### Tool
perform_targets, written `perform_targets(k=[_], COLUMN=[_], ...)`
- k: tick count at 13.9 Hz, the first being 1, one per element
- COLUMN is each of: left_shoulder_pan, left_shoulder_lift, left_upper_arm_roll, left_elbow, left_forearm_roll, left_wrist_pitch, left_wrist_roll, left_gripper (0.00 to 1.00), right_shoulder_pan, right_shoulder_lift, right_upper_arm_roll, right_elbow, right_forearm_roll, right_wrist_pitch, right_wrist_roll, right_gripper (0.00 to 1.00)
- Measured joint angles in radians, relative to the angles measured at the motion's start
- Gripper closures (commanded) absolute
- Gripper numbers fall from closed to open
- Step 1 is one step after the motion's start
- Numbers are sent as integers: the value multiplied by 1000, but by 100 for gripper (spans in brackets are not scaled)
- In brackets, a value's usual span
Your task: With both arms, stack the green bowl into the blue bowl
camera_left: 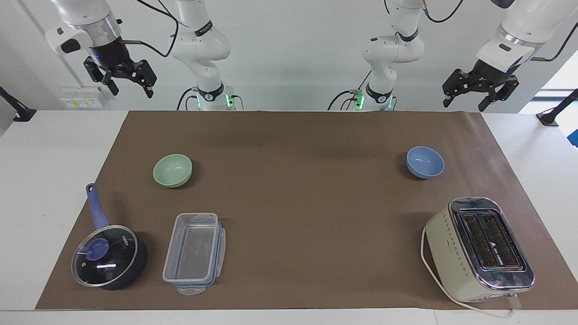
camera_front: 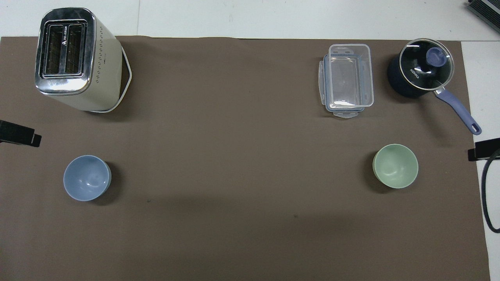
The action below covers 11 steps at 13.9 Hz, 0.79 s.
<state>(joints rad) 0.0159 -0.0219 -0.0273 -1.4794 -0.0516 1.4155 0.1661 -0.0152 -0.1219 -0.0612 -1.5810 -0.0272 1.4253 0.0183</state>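
A white surface (camera_left: 54,149) runs the full width of both views, and a brown mat (camera_left: 298,189) covers most of it, leaving bare white strips at both ends and along the edge farthest from the robots. The mat lies flat, with faint soft shadows across its middle. In the facing view a plain pale wall (camera_left: 293,54) rises at the surface's robot edge. A white socket strip with yellow labels (camera_left: 81,97) is fixed low on that wall toward the right arm's end. A bright window-like opening (camera_left: 557,88) shows at the left arm's end. Black clamp mounts (camera_left: 16,110) grip the surface at both ends. The light is even and diffuse.
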Motion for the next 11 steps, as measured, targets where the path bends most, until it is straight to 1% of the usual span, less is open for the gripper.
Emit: perform_targets(k=[2, 4, 6, 9, 11], left_shoulder_pan=[40, 84, 126, 200, 231], left_shoulder_lift=[-1, 0, -1, -11, -20], left_upper_arm_roll=[4, 7, 9, 11, 12], left_elbow=[-49, -124, -210, -369, -460], left_forearm_roll=[-21, -58, -89, -144, -169], left_wrist_pitch=[33, 92, 161, 305, 374], left_wrist_roll=[60, 126, 206, 349, 410], left_gripper=[0, 0, 0, 0, 0], right_shoulder_pan=[0, 0, 0, 0, 0], right_shoulder_lift=[0, 0, 0, 0, 0], right_upper_arm_roll=[0, 0, 0, 0, 0], right_elbow=[1, 1, 1, 1, 1], right_forearm_roll=[0, 0, 0, 0, 0], right_wrist_pitch=[0, 0, 0, 0, 0], right_wrist_roll=[0, 0, 0, 0, 0], right_gripper=[0, 0, 0, 0, 0])
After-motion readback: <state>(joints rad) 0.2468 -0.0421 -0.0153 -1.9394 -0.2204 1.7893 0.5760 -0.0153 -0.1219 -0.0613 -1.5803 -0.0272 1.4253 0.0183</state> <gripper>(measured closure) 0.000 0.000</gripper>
